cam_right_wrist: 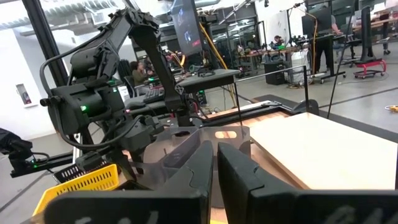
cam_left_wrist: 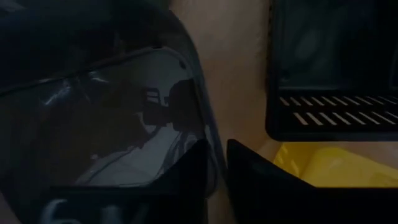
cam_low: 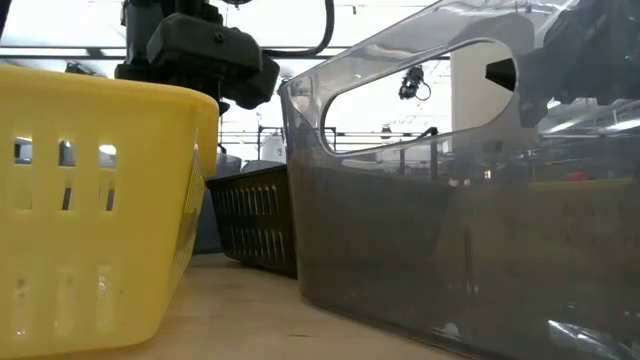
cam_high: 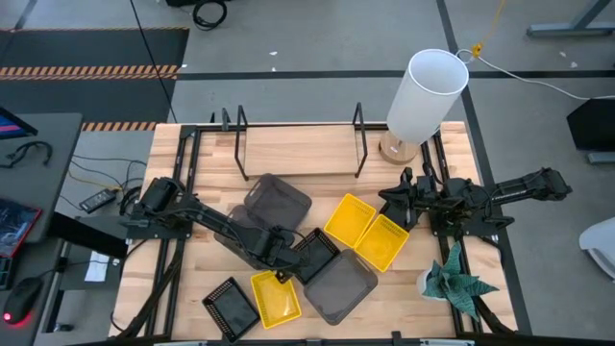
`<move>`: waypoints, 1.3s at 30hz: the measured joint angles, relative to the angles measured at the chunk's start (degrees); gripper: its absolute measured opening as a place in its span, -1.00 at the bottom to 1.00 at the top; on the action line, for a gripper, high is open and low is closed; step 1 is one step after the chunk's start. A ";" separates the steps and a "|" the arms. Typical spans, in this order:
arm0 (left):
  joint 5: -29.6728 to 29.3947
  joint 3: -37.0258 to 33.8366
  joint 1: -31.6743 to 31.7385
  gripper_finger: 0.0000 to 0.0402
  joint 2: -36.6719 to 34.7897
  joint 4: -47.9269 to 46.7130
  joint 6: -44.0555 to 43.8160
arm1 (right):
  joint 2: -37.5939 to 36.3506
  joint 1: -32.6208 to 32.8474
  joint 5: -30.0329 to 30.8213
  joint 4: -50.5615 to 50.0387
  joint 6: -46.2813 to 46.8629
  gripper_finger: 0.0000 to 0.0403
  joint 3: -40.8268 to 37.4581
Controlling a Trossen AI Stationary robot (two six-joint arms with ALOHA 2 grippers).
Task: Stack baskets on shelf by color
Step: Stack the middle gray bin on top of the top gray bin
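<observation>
My left gripper (cam_high: pixel 276 258) (cam_left_wrist: pixel 216 149) points down at the table's middle, shut on the rim of a dark grey see-through basket (cam_left_wrist: pixel 118 118) (cam_right_wrist: pixel 199 146). Beside it lie a black mesh basket (cam_high: pixel 315 255), a yellow basket (cam_high: pixel 274 296), a second grey basket (cam_high: pixel 341 285) and a small black one (cam_high: pixel 231 308). Two more yellow baskets (cam_high: pixel 365 231) lie right of the middle, and another grey basket (cam_high: pixel 279 200) sits in front of the shelf (cam_high: pixel 298 146). My right gripper (cam_right_wrist: pixel 215 163) waits at the table's right, held level and shut on nothing. My left gripper has the grey basket's side wall at its top rim (cam_left_wrist: pixel 208 134) between its two fingers. One finger (cam_left_wrist: pixel 186 171) stands inside the basket and the other (cam_left_wrist: pixel 261 180) outside. The fingers come from above, pointing down. Whether the basket is off the table, I cannot tell.
A tall white cylinder (cam_high: pixel 423 91) on a wooden foot stands at the shelf's right end. A green paper plant (cam_high: pixel 456 284) sits at the near right. In the low view a yellow basket (cam_low: pixel 100 200) and a grey one (cam_low: pixel 450 220) fill the foreground.
</observation>
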 joint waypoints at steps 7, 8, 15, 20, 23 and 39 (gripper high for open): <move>-0.11 0.02 -0.51 -0.96 0.00 -0.65 0.78 | 0.02 0.00 0.00 0.00 0.00 -0.86 -0.01; -0.08 0.02 -0.51 -0.95 0.00 -0.81 0.81 | 0.01 -0.01 0.00 0.00 0.00 -0.86 -0.01; 0.14 0.02 -0.49 -0.95 -0.14 -1.81 0.50 | 0.02 -0.01 0.00 0.00 0.00 -0.86 -0.01; 0.64 1.05 -0.63 -0.96 -0.89 -7.03 -0.50 | 0.00 -0.02 0.00 0.00 0.00 -0.86 0.00; 0.11 3.72 -0.75 -0.96 -0.94 -12.29 -0.72 | 0.01 0.00 0.00 0.00 0.01 -0.86 0.00; -7.48 25.29 -0.68 -0.95 -1.03 -31.20 0.24 | 0.02 0.00 0.00 -0.03 0.00 -0.86 0.00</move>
